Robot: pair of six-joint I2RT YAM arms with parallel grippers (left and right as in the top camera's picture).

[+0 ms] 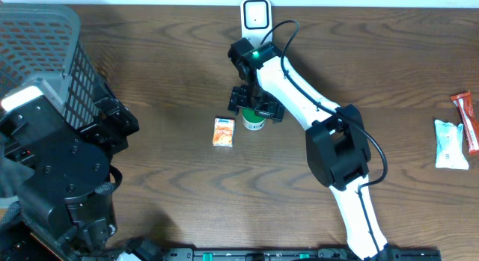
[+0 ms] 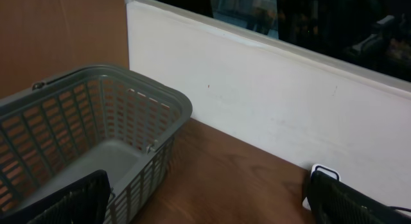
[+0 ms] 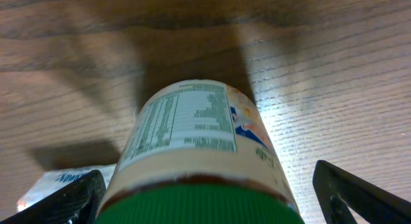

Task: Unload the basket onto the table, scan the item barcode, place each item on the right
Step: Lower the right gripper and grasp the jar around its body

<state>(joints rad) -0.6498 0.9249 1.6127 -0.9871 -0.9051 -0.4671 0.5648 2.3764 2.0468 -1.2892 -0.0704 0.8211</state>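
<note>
Overhead showed the right gripper (image 1: 255, 105) wide open over a green-lidded cylindrical jar (image 1: 254, 124); the left gripper (image 2: 209, 201) gaped empty beside a grey plastic basket (image 2: 160, 102).

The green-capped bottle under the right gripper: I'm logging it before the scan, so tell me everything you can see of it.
The green-capped bottle has a ribbed green cap and a pale, plastic-looking round body with a label: a small-print nutrition panel beside an orange-and-blue picture. It stands upright on the wooden table, between the open jaws of the right gripper, which seem not to touch it. No barcode shows.
</note>
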